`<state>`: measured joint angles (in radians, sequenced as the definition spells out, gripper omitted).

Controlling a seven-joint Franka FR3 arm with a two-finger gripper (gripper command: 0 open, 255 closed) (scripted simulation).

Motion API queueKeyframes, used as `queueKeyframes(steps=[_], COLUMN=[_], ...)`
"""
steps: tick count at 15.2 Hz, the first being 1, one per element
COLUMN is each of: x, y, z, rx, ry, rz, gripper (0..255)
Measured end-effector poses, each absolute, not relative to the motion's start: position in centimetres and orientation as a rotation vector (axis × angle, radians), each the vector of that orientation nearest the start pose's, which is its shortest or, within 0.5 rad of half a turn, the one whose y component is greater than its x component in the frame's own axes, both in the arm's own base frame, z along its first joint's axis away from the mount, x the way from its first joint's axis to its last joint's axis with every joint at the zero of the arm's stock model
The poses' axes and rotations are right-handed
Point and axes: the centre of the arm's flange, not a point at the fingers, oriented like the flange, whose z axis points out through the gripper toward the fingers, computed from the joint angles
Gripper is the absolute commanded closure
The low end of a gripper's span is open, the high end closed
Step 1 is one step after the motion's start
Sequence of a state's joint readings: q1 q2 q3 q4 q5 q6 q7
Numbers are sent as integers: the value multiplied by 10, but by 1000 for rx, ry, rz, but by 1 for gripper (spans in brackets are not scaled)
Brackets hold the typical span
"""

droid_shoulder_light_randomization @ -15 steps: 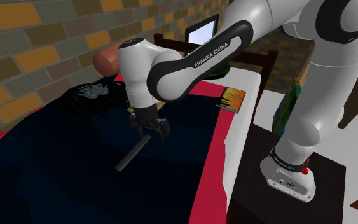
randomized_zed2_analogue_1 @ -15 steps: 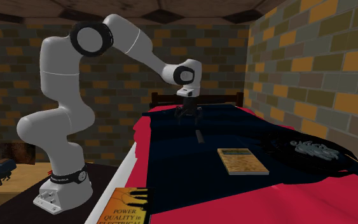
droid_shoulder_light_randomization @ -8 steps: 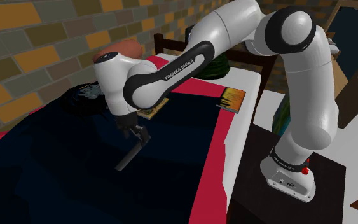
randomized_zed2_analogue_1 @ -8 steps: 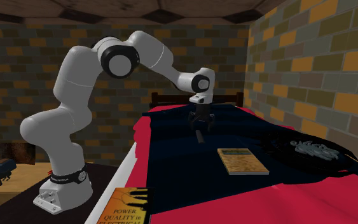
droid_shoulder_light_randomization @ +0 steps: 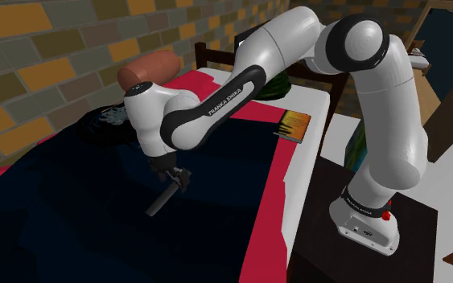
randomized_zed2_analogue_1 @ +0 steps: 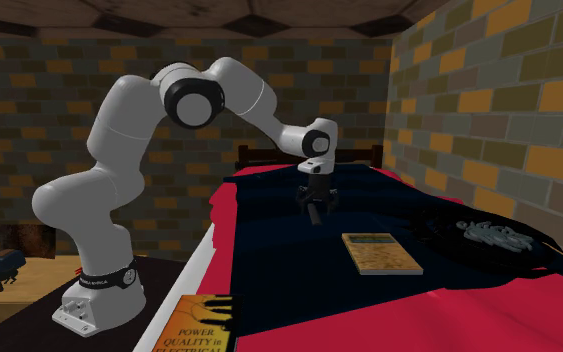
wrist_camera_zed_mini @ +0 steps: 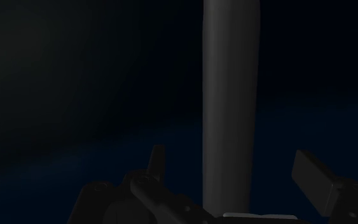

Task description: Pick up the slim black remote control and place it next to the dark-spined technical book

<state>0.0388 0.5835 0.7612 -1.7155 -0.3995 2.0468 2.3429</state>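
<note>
The slim dark grey remote (droid_shoulder_light_randomization: 160, 201) lies flat on the dark blue bedspread (droid_shoulder_light_randomization: 72, 217). My gripper (droid_shoulder_light_randomization: 173, 178) hangs just above the remote's end nearest the arm, open. In the wrist view the remote (wrist_camera_zed_mini: 230, 95) runs lengthwise between the two fingers (wrist_camera_zed_mini: 156, 162), which stand apart on either side without touching it. The second exterior view has the gripper (randomized_zed2_analogue_1: 314, 206) low over the blanket. A book with a dark spine (droid_shoulder_light_randomization: 294, 126) lies on the bed's white edge near the stand; its orange cover (randomized_zed2_analogue_1: 197, 325) reads "Power Quality in Electrical".
A tan book (randomized_zed2_analogue_1: 379, 253) lies on the blanket between the gripper and a grey tangled object (randomized_zed2_analogue_1: 494, 235). A brown pillow (droid_shoulder_light_randomization: 148, 68) sits by the brick wall. The red bed border (droid_shoulder_light_randomization: 269, 209) and white edge run beside the stand (droid_shoulder_light_randomization: 369, 229).
The arm swung toward the shoulder view's left and lowered, bringing the gripper down over the remote's end. The remote has not moved.
</note>
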Motion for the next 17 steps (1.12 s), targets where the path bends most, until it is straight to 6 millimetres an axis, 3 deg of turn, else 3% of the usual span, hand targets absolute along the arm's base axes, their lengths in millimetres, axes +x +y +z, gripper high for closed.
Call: queueKeyframes(steps=[5, 6, 17], x=[506, 506, 506], y=[414, 414, 414], z=[315, 315, 318], rx=[-2442, -2442, -2441], ry=[2082, 2082, 2082], rz=[75, 75, 74], gripper=[0, 255, 255])
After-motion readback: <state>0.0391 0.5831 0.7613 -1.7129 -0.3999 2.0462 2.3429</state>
